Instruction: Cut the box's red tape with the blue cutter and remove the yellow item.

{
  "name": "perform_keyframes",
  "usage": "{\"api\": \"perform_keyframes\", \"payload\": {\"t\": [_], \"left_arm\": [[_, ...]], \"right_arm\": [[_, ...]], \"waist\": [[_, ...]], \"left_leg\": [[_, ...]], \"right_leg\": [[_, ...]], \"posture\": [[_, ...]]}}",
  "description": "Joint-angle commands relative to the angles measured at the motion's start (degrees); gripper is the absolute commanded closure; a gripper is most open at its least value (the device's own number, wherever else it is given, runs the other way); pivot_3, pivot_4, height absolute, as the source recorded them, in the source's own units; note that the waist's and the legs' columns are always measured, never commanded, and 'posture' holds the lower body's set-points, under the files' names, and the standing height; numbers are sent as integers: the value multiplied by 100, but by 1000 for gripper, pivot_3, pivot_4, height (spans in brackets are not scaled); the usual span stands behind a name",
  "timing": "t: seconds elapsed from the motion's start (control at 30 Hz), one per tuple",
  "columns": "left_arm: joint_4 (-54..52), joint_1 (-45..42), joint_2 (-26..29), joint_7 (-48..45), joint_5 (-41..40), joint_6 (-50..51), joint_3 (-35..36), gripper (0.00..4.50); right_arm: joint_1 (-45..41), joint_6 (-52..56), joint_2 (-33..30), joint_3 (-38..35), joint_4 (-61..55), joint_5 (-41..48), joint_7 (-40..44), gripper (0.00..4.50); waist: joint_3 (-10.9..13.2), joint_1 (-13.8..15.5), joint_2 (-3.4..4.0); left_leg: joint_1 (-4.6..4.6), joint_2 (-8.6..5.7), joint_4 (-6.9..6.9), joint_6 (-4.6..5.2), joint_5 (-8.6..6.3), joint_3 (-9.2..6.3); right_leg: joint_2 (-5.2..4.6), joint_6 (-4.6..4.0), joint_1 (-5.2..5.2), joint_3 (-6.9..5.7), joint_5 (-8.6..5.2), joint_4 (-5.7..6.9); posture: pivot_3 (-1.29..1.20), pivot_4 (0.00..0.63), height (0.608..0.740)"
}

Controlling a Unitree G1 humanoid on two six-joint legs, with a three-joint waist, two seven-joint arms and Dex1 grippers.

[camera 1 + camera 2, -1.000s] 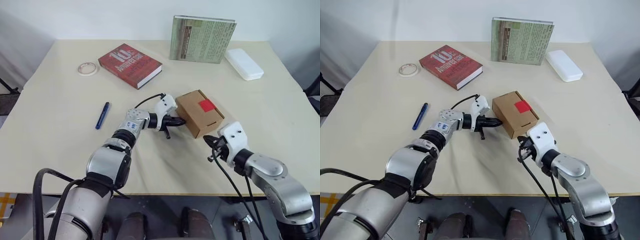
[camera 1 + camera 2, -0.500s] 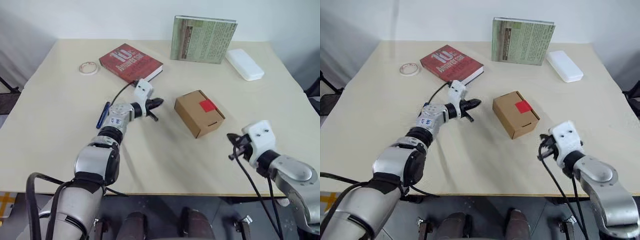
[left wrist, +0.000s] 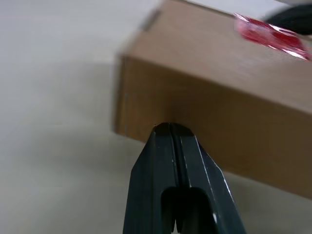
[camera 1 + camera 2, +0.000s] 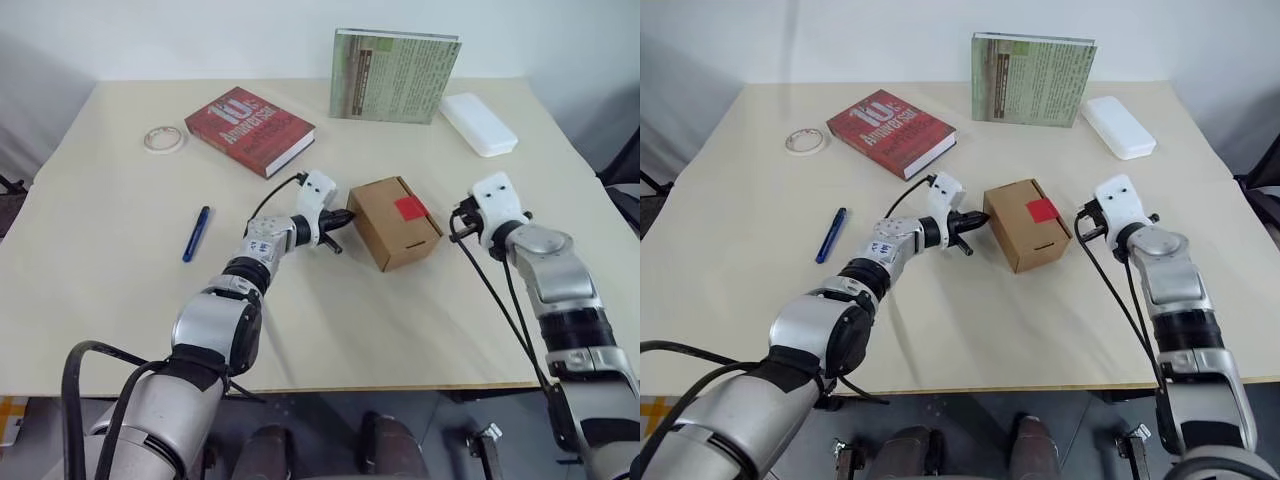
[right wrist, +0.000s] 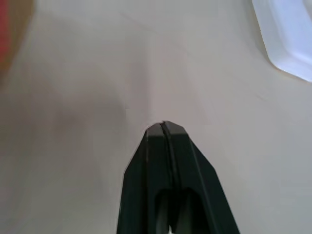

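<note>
The brown box [image 4: 388,228] lies mid-table with the red tape [image 4: 410,208] on its closed top. My left gripper [image 4: 344,217] is shut and empty, its tips [image 3: 169,127] right up against the box's left side wall [image 3: 204,122]. My right gripper [image 5: 165,127] is also shut and empty. It hovers over bare table just right of the box, under its white wrist housing [image 4: 497,200]. The blue cutter [image 4: 196,233] lies on the table well left of the box, beyond my left forearm. The yellow item is partly visible off the table.
A red book [image 4: 250,130] lies at the back left, with a white tape roll [image 4: 162,138] beside it. A green book [image 4: 393,75] stands upright at the back. A flat white case [image 4: 480,123] lies at the back right, ahead of my right gripper.
My left gripper swung away to the left, then came back against the box's left side. My right gripper moved from the box's near corner out to its right and farther forward.
</note>
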Motion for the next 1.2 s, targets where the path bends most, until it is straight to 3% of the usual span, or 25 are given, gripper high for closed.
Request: {"api": "perform_keyframes", "payload": {"t": [0.03,0.13,0.33,0.57,0.83,1.0,1.2], "left_arm": [[-267,27,-109,-403,-52,10,-77,4469],[-370,36,-177,-579,-75,-42,-110,4469],[-767,59,-108,-1361,-52,119,-394,4469],[-1901,518,218,-2388,2,713,-990,4469],[-4060,1433,538,-3185,-181,2083,-1646,4469],[-5294,2087,683,-3180,-319,2788,-1885,4469],[-5425,1938,958,-2651,-624,3118,-1427,4469]], "right_arm": [[-742,-759,-9,131,1016,-104,732,4500],[-989,-840,-75,302,1087,-8,1733,4500],[-390,-257,-504,508,-411,387,3516,4500],[232,-145,-773,493,-1325,431,4139,4500],[118,-508,-560,508,-1073,241,4064,4500],[-150,-775,-372,493,-834,174,3957,4500],[-564,-1571,-390,62,-81,-467,1996,4500]], "waist": [[0,-28,0],[0,-33,0],[0,-17,1],[-1,-23,1],[-1,-21,2],[-1,-9,2],[-1,3,3]], "left_leg": [[0,0,1,0,0,0],[-1,1,3,0,0,-1],[-3,0,4,-1,-1,-1],[-3,1,14,-2,-1,-1],[-3,2,19,-2,-1,-1],[-2,2,21,-2,-1,-1],[-4,2,28,-3,0,-2]], "right_leg": [[0,2,0,0,1,0],[0,3,0,0,2,1],[0,7,0,-1,4,0],[0,7,0,0,4,5],[0,7,0,3,4,8],[0,7,0,6,4,11],[-2,6,0,9,4,13]], "posture": [[0,150,740],[0,150,740],[0,150,740],[0,150,740],[0,150,740],[0,150,740],[0,150,740]]}}
